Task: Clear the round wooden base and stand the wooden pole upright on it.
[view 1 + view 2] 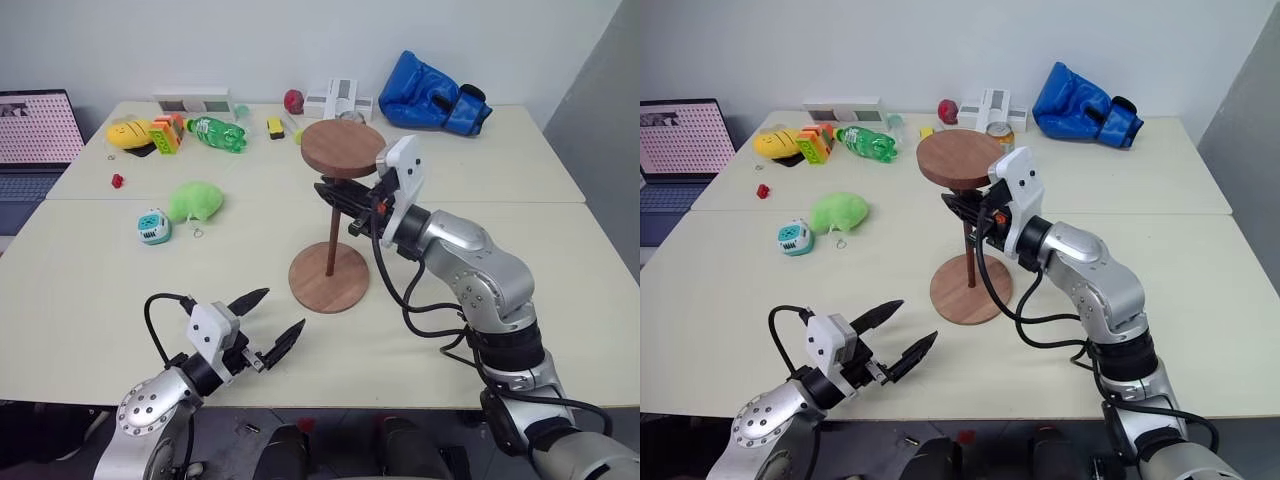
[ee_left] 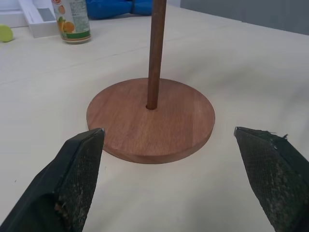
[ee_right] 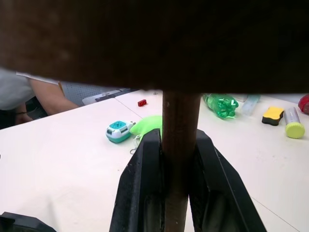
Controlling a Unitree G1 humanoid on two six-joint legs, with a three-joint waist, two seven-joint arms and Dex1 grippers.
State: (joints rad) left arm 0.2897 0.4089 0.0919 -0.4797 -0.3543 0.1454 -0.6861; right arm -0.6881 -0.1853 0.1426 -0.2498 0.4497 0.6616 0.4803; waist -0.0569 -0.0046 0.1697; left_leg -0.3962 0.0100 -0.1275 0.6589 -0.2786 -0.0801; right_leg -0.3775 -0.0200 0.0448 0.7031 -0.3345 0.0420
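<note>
Right gripper [image 1: 335, 197] pinches wooden pole [image 1: 329, 250] high on shaft, pole upright, foot seated in centre hole of round wooden base [image 1: 328, 279] mid-table. Base clear. Left gripper [image 1: 268, 322] spread wide, empty, nearby. Release remains.

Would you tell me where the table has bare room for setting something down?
Bare tabletop lies between the round wooden base and the left gripper, and right of the base toward the table edge. The far strip, from green bottle to blue boxing glove, is crowded.
</note>
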